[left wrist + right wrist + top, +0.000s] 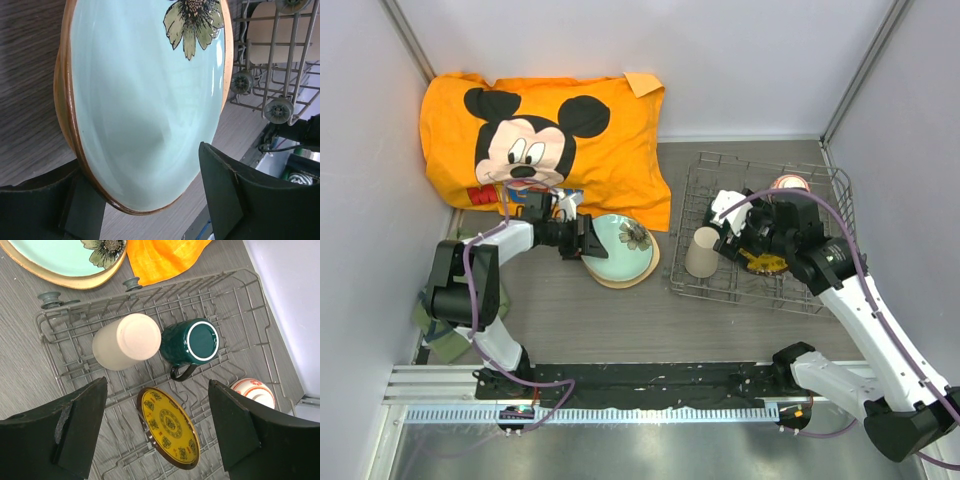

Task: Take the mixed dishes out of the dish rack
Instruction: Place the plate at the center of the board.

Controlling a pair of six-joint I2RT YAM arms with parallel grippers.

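Beside rack (732, 290), L fingers (235, 200) spread over floral plate (623, 256)

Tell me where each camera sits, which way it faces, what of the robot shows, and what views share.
Top external: above and behind the arms, looking down on the table; both arms, left hand, right hand show.
Left wrist: on the left arm, close on the flower plate; its fingers show.
Right wrist: above the dish rack, looking down at cup, mug, yellow plate; its fingers show.
Shared: all three show the flower plate and the dish rack.
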